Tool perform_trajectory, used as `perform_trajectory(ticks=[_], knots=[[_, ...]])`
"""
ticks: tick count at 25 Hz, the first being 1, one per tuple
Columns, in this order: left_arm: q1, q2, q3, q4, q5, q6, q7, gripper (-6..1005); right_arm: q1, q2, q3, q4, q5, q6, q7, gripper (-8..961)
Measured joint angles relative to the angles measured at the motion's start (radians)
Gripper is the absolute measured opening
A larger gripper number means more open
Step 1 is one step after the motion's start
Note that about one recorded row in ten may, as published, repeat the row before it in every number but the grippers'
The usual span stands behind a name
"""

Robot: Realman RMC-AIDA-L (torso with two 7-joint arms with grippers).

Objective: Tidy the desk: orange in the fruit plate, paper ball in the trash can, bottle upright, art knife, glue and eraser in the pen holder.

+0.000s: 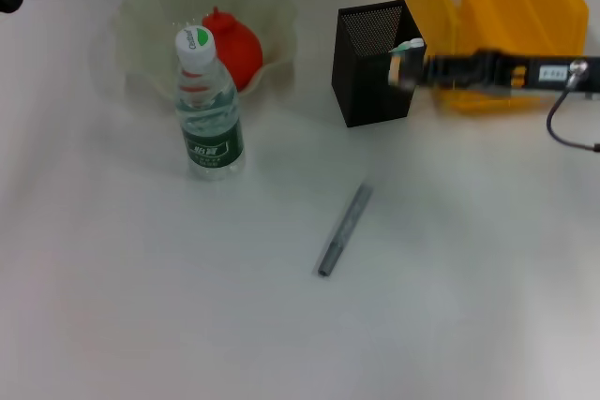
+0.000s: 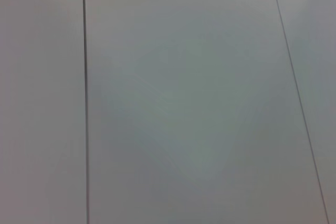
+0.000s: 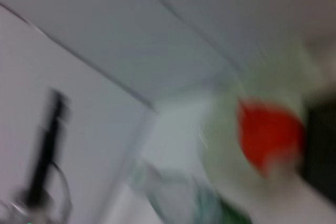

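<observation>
In the head view the right gripper (image 1: 405, 61) hangs at the pen holder (image 1: 372, 63), its fingers apparently pinching a small white-and-green item I cannot identify; the art knife (image 1: 343, 229) lies on the surface (image 1: 141, 306) nearer the robot, well apart, and the bottle (image 1: 207, 110) stands upright to the left of the holder. The left wrist view shows only blank panels. The right wrist view is smeared, the orange (image 3: 268, 137) sitting in the fruit plate (image 3: 220, 129), so I judge a fast swing could knock the holder or drop the item outside it.

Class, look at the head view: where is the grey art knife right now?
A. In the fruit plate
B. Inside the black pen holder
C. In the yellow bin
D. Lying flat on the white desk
D: the art knife lies flat on the bare desk, in front of the pen holder and apart from it.
</observation>
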Motion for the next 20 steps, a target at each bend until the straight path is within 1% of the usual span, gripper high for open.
perform_trajectory(ticks=[1, 2, 3, 4, 5, 6, 8, 9, 10, 14, 16, 20], knots=[[0.0, 0.0, 0.0, 0.0, 0.0, 0.0, 0.0, 619, -0.006, 0.001, 0.008, 0.027, 0.05, 0.013, -0.075, 401], [-0.006, 0.001, 0.0, 0.005, 0.0, -0.003, 0.0, 619, -0.014, 0.009, 0.015, 0.074, 0.138, 0.052, -0.226, 404], [-0.006, 0.001, 0.0, 0.005, 0.0, -0.003, 0.0, 619, -0.014, 0.009, 0.015, 0.074, 0.138, 0.052, -0.226, 407], [-0.016, 0.001, 0.0, 0.008, -0.001, -0.003, 0.0, 619, -0.018, 0.021, 0.014, 0.106, 0.201, 0.109, -0.374, 410], [-0.017, 0.002, 0.0, 0.008, -0.001, -0.004, 0.0, 619, -0.014, 0.025, 0.012, 0.122, 0.225, 0.141, -0.434, 413], [-0.017, 0.002, 0.0, 0.008, -0.001, -0.004, 0.0, 619, -0.014, 0.025, 0.012, 0.122, 0.225, 0.141, -0.434, 416], [-0.018, 0.002, 0.0, 0.008, -0.001, -0.004, 0.0, 619, 0.002, 0.027, 0.009, 0.163, 0.254, 0.212, -0.536, 423], [-0.018, 0.002, 0.0, 0.008, -0.001, -0.004, 0.0, 619, 0.021, 0.026, 0.008, 0.19, 0.26, 0.269, -0.6, 426], [-0.019, 0.002, -0.001, 0.008, -0.001, -0.005, 0.001, 619, 0.021, 0.026, 0.008, 0.19, 0.26, 0.269, -0.6, 429], [-0.018, 0.002, -0.001, 0.006, -0.001, -0.005, 0.001, 619, 0.054, 0.026, -0.002, 0.219, 0.255, 0.38, -0.665, 441], [-0.016, 0.001, -0.001, 0.003, -0.002, -0.005, 0.001, 619, 0.059, 0.026, -0.008, 0.223, 0.252, 0.393, -0.668, 447], [-0.015, 0.0, -0.001, 0.002, -0.004, -0.005, 0.001, 619, 0.074, 0.025, -0.065, 0.233, 0.25, 0.464, -0.67, 460]])
